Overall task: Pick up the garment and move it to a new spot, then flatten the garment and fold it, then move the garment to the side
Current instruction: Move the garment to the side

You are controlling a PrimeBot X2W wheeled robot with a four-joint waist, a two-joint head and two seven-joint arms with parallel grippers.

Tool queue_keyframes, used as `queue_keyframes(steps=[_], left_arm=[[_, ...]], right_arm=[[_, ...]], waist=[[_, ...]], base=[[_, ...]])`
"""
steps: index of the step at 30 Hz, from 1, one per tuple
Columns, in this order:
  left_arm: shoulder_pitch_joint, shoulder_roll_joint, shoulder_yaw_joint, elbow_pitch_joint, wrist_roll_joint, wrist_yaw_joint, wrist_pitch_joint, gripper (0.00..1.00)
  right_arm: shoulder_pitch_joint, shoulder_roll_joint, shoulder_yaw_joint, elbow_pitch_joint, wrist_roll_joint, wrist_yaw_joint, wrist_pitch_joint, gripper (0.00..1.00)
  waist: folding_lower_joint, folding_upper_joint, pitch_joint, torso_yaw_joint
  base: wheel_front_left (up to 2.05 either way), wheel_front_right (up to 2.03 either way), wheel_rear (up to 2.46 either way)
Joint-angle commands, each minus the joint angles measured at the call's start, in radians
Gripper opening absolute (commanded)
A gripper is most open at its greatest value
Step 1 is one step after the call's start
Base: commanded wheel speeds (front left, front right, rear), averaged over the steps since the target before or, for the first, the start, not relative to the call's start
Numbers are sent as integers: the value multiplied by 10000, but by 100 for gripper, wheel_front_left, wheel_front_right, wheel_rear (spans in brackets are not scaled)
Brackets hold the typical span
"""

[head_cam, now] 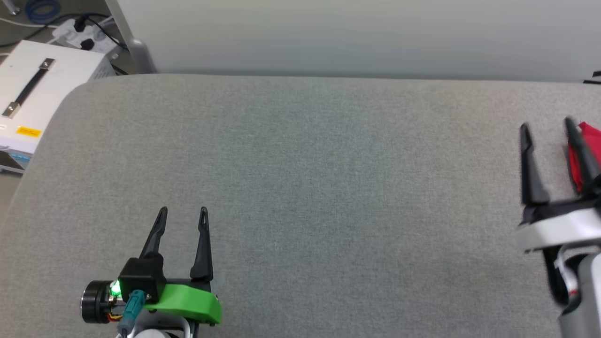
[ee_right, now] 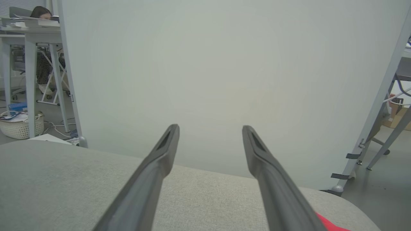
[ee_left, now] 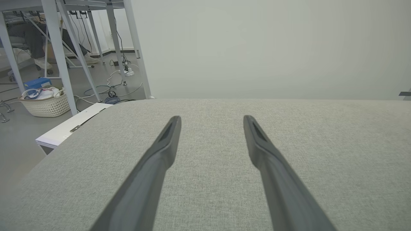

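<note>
A strip of the red garment shows at the far right edge of the grey table in the head view, partly behind a finger. My right gripper is open just left of it and slightly blurred, with nothing between its fingers. The right wrist view catches a red corner of the garment at the bottom, by the right finger. My left gripper hovers open over bare table at the lower left, far from the garment. Its fingers stand wide apart in the left wrist view.
A pale partition runs along the table's far edge. A white case with a black handle sits off the table's left corner, with cables on the floor. A basket and desk legs stand farther left, where a person sits.
</note>
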Motion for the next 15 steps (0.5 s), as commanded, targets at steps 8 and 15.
queue_keyframes(steps=[8, 15], left_arm=[[452, -59, -13, 197, -101, -37, -59, 100], [759, -70, -79, 223, -174, -115, -59, 100]], right_arm=[[1898, 1004, 249, -179, -20, -7, -20, 100], [3118, 1402, -27, -404, 47, -7, -20, 100]], waist=[[1, 0, -749, 340], [1, 0, -1035, 348]], base=[[0, 0, 0], [0, 0, 0]])
